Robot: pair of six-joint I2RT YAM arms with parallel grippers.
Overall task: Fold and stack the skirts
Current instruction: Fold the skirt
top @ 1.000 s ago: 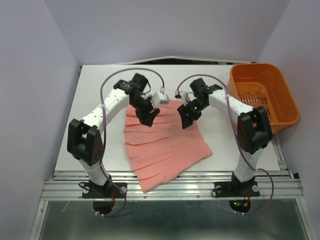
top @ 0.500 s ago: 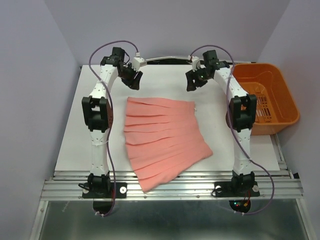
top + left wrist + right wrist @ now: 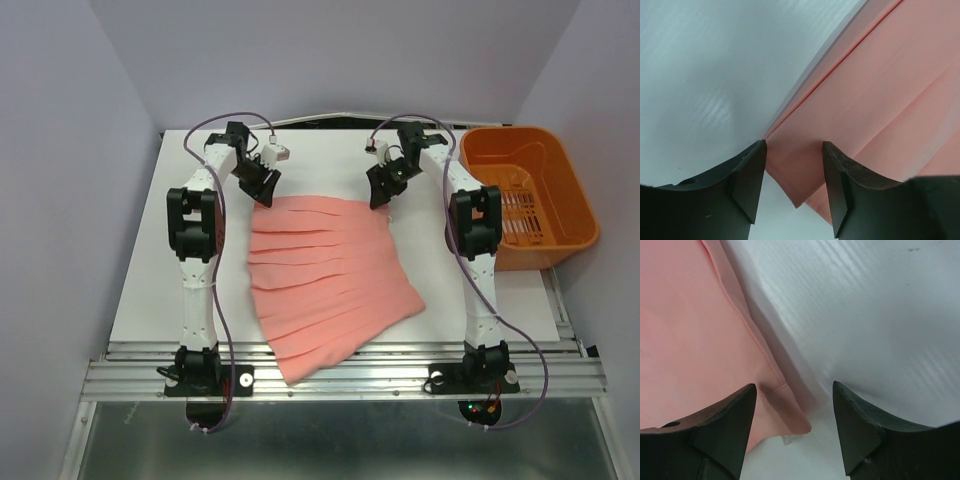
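Top view: left arm reaches toward the far side of the table (image 3: pixel 130 290), with the left gripper (image 3: pixel 263 186) low over the far-left corner of the skirt (image 3: pixel 325 280). Left wrist view: the left gripper (image 3: pixel 794 175) has its two black fingers (image 3: pixel 747 185) standing apart with a clear gap. The skirt's corner (image 3: pixel 880 100) lies flat in that gap on the white table (image 3: pixel 700 75), its tip pointing toward the camera. The fabric is not pinched and nothing is held. I cannot tell whether the fingertips touch the cloth. One skirt is visible, salmon-pink and pleated, spread flat in the middle of the table between the two arms. Its pleat lines run roughly left to right and fan out toward the near side. Its near-left corner reaches past the table's near edge and lies over the metal rails (image 3: pixel 540 372). The right gripper (image 3: pixel 382 188) is low over the skirt's far-right corner, mirroring the left one. Right wrist view: the right gripper (image 3: pixel 792 420) is likewise parted wide. The left-hand finger sits over the pink fabric (image 3: pixel 690 340) and the other finger (image 3: pixel 865 435) over bare table (image 3: pixel 865 305). The hemmed corner ends in the gap between them, lying loose with a small pale tag at its tip. It grips nothing. At the far right an orange plastic basket (image 3: pixel 560 170) sits on the table's right edge, just beside the right arm and well apart from the skirt.
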